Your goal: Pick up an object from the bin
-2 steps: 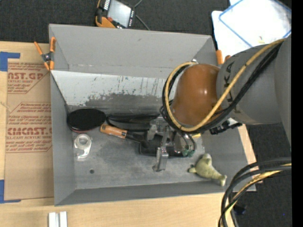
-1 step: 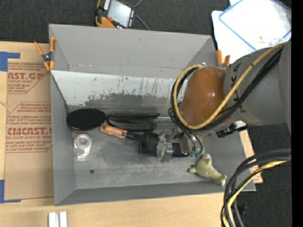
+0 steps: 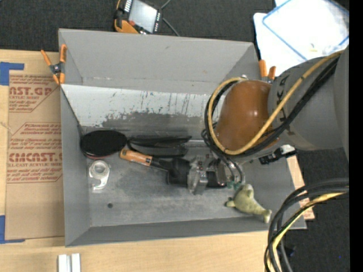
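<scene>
My gripper [image 3: 199, 178] is low over the bin floor, right of the middle, under the arm's brown cover. Its metal tip sits against the right end of a black tool [image 3: 177, 172] whose handle with an orange tip [image 3: 135, 157] points left. Whether the tool is in the gripper's grasp is hidden. An olive-green toy animal [image 3: 248, 202] lies just to the gripper's lower right, near the bin's front right corner. A long black flat piece [image 3: 161, 144] lies behind the tool along the back wall's foot.
A black oval brush or pad [image 3: 102, 143] lies at the left of the bin. In front of it stands a small clear cap-like cup [image 3: 98, 173]. The arm and its cables cover the bin's right side.
</scene>
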Motion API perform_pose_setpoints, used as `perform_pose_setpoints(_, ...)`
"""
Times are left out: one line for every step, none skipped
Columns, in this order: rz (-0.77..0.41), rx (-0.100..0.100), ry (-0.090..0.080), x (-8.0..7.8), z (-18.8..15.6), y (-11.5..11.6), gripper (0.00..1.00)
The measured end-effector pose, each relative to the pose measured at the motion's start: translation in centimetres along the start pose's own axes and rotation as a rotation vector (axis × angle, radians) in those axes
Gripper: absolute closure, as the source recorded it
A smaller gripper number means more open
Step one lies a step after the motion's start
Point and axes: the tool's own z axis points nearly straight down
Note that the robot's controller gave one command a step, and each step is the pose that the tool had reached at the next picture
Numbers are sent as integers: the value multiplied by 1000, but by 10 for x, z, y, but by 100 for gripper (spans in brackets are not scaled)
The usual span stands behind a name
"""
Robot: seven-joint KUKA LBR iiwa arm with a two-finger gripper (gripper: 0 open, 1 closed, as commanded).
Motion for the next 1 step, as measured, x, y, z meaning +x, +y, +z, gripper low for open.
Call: perform_pose_setpoints(30, -1, 2, 2, 28, -9, 100)
